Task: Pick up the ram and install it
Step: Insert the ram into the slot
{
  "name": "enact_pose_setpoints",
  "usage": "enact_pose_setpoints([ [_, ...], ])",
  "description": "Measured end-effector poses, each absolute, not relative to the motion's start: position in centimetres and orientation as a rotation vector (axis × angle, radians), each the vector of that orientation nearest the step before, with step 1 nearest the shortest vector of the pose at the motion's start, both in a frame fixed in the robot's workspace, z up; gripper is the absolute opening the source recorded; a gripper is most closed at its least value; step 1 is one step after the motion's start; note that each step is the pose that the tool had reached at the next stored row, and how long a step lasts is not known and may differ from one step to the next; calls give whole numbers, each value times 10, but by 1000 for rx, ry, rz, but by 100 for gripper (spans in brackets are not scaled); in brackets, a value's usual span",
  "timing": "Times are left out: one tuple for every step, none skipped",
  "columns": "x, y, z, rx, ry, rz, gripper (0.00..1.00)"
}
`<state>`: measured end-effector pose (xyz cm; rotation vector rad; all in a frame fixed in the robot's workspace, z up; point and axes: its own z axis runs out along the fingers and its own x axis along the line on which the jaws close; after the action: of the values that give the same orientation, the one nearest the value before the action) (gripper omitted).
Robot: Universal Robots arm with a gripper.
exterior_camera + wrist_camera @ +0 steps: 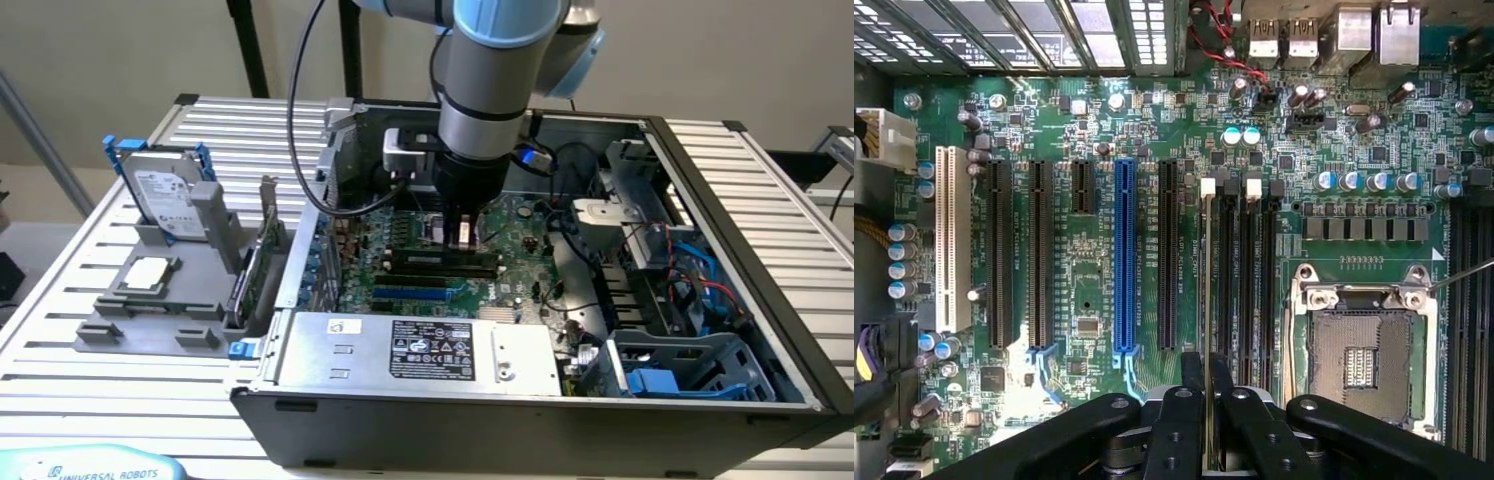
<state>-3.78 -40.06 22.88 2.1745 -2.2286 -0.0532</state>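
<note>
The black two-fingered gripper (1206,425) is clenched on the ram (1207,300), a long, thin green circuit-board stick seen edge-on in the wrist view, pinched between the two finger pads near its middle. The stick stands on its edge directly over the black memory slots (1239,280), lined up with the slot that has a white latch at its far end; whether it already touches the slot cannot be told. In the exterior view the gripper (461,235) hangs low over the middle of the green motherboard (400,270), with the grey and blue arm (483,80) rising straight up from it.

Beside the memory slots lies the empty silver processor socket (1364,355) with its metal frame. On the other side of them run a blue expansion slot (1124,260), several black ones and a white one (951,235).

The board sits inside an open dark grey computer case (747,250) on a ribbed metal table (80,290). A silver power supply box (427,350) with a label fills the near edge of the case. At the exterior view's left, outside the case, a grey holder (147,330) carries a silver hard drive in a blue frame (167,200), a square silver processor chip (144,275) and an upright card with a metal bracket (260,265).
</note>
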Motion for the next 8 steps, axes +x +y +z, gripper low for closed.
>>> enact_pose_setpoints([
  [-38, -400, 229, 2174, -2228, -53, 13],
  [-38, -400, 228, 2174, -2228, -53, 13],
  [-38, -400, 228, 2174, -2229, -53, 13],
  [-38, -400, 228, 2174, -2228, -53, 13],
  [-38, -399, 228, 2174, -2228, -52, 13],
  [-38, -399, 227, 2174, -2228, -52, 13],
  [-38, -399, 227, 2174, -2228, -52, 13],
  [-38, -399, 227, 2174, -2228, -51, 13],
])
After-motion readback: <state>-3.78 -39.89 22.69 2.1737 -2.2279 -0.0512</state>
